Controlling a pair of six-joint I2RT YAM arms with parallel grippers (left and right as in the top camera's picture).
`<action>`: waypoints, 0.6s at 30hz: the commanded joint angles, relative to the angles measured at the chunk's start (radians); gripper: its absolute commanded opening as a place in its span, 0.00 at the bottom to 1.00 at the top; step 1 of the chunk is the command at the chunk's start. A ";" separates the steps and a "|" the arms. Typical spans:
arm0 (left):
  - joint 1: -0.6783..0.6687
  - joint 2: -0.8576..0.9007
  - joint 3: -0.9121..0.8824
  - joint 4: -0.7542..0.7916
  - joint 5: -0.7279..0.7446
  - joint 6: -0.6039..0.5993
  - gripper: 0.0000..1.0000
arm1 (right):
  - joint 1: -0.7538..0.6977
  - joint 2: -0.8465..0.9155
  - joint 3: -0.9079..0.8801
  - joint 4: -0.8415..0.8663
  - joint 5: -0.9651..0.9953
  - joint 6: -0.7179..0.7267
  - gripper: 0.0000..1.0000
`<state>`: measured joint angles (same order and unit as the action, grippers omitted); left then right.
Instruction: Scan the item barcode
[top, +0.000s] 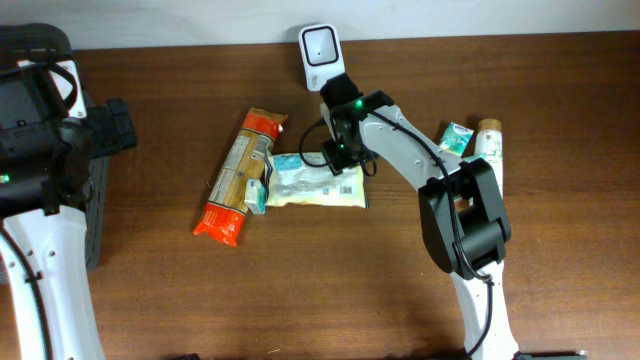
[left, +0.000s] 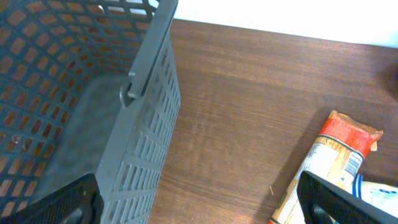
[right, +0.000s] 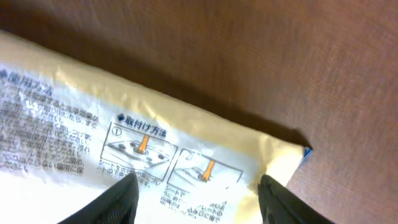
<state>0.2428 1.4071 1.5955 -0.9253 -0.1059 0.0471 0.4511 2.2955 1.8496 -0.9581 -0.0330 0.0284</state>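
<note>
A white plastic packet printed with Japanese text and diagrams lies flat in the middle of the table. My right gripper hangs low over its upper right end. In the right wrist view the packet fills the space under the gripper. The jaws stand apart, one finger over the printed face and the other at the packet's corner, and they grip the packet. A white scanner stands at the back edge, just behind the right arm. My left gripper is wide open and holds nothing, above the rim of the basket.
A grey mesh basket stands at the far left. An orange and beige pasta bag lies left of the packet, with a small blue-green box between them. A green packet and a pale bottle lie at the right.
</note>
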 joint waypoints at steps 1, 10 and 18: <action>0.003 -0.004 0.008 0.003 -0.007 -0.009 0.99 | -0.021 0.002 -0.006 -0.148 -0.008 0.006 0.60; 0.002 -0.004 0.008 0.003 -0.007 -0.009 0.99 | -0.029 0.002 0.097 -0.530 -0.417 -0.286 0.60; 0.002 -0.004 0.008 0.003 -0.007 -0.009 0.99 | -0.069 0.002 0.204 -0.097 -0.266 -0.286 0.76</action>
<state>0.2428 1.4075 1.5955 -0.9249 -0.1059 0.0471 0.3862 2.2974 2.0949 -1.1290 -0.3302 -0.2470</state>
